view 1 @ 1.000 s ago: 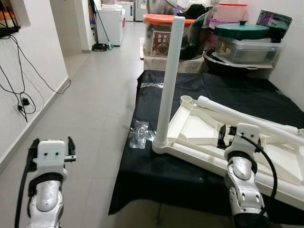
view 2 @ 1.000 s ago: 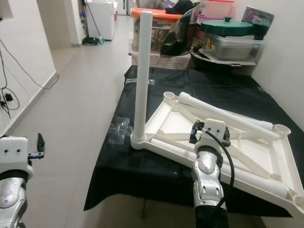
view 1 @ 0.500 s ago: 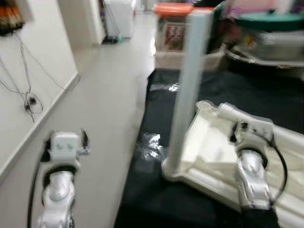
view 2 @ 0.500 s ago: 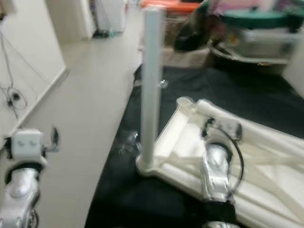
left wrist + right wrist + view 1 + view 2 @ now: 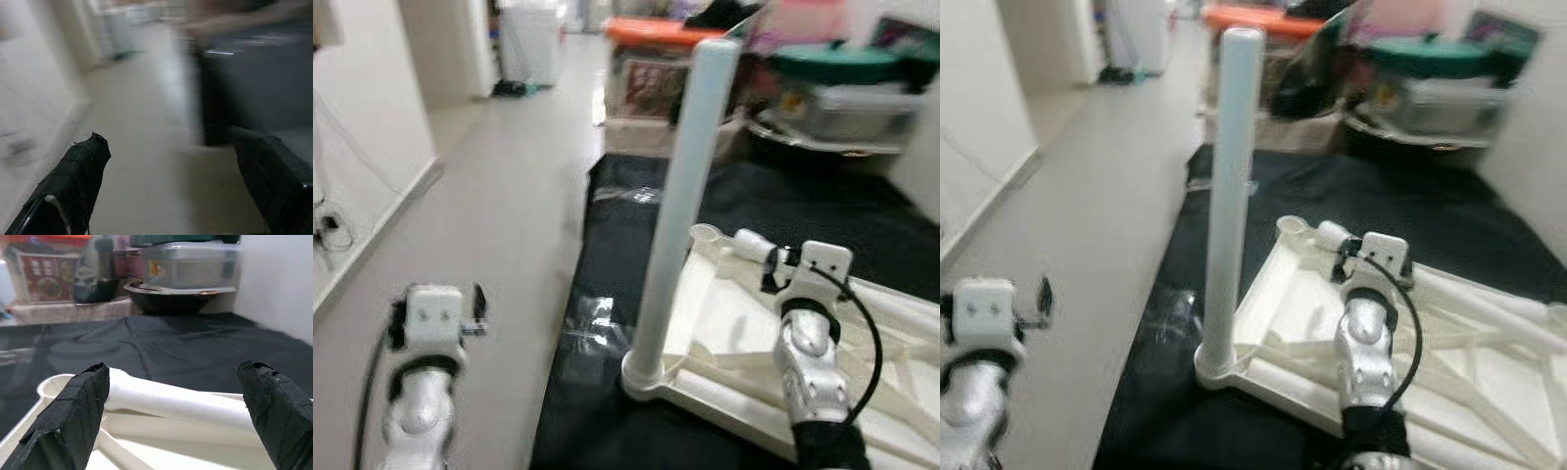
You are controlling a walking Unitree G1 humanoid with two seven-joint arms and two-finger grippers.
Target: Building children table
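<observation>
The white plastic tabletop [image 5: 734, 343] is lying upside down on the black cloth-covered bench [image 5: 862, 211], sockets up, so legs can drop in; 1 white tubular leg [image 5: 680, 196] is already standing upright in its near corner. The right gripper [image 5: 176, 406] is hovering spread wide over a loose white tubular leg [image 5: 181, 401] lying across the frame, probably about to grasp it. The left gripper [image 5: 181, 186], also spread, is hanging idle over the pale tiled floor [image 5: 146, 161].

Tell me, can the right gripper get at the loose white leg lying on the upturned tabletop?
Probably yes: the right gripper is open, nothing between it and the loose leg, but it must turn first, as the leg runs from one finger towards the other.
</observation>
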